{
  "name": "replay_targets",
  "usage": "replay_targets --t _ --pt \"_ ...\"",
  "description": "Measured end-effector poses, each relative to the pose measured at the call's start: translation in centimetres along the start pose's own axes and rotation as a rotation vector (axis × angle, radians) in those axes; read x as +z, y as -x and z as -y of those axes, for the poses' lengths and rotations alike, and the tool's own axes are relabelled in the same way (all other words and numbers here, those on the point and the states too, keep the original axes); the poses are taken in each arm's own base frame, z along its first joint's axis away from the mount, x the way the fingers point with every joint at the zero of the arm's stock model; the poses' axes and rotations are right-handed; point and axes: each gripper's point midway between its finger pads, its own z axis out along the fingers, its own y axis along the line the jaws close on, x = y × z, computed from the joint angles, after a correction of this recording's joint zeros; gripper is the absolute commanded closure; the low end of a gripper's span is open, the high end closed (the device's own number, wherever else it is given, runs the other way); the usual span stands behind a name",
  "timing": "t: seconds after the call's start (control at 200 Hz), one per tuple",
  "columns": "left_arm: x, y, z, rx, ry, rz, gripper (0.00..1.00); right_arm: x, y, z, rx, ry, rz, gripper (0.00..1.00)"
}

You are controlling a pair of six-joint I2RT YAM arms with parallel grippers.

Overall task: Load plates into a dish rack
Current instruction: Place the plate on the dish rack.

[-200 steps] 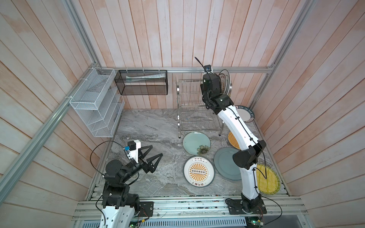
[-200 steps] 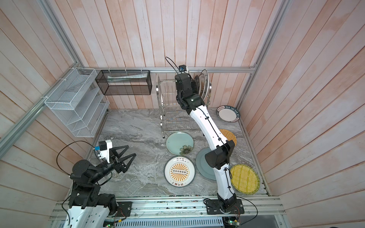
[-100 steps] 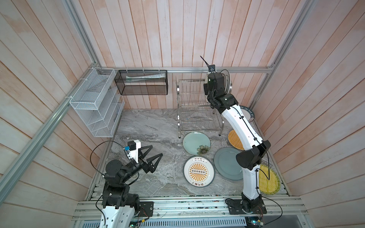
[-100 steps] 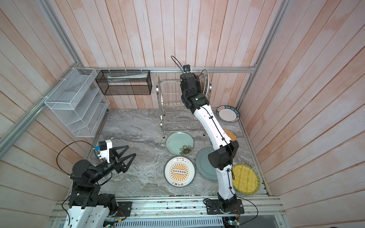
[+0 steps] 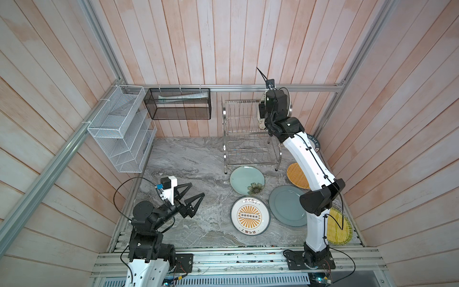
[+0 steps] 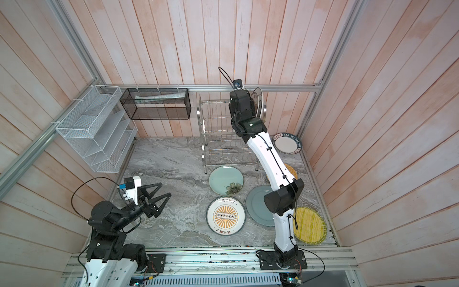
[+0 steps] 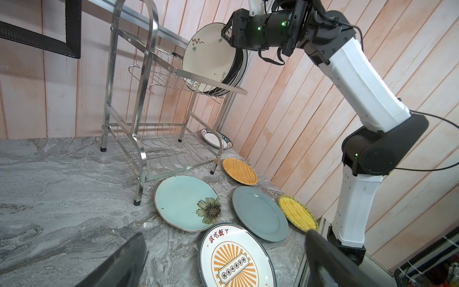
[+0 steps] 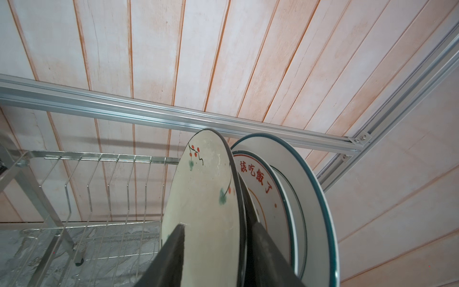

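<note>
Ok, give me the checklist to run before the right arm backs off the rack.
1. Cream berry plate upright in the dish rack, top tier: ok.
2. Right gripper jaws apart, straddling its rim: ok.
3. Fingers clear of that plate: cannot tell.
4. Left gripper open, empty: ok.
5. Free slot dividers beside the plate: ok.
6. Sunburst plate flat on the marble table, uncovered: ok.
</note>
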Motion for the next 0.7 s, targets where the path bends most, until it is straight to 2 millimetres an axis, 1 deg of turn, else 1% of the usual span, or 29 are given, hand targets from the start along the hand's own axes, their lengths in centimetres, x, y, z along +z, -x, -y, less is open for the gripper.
replay_targets --t 0.15,0.365,0.505,0.7 --pt "0.1 0.0 -0.1 -0.003 0.002 -0.003 0.0 -0.7 0.4 0.3 0.017 0.013 0.008 0.38" --pt "0.2 -0.4 -0.4 -0.019 0.009 -0.016 0.0 -1.2 1.0 0.0 0.037 0.056 0.019 0.23" --pt "0.2 -0.3 -0.5 -0.019 0.016 -0.014 0.0 -1.6 1.1 -0.1 0.053 0.079 0.02 0.17" --pt "0.4 -0.5 -1.1 -0.035 0.037 -0.022 0.0 -2.9 1.8 0.4 0.078 0.108 0.032 0.12"
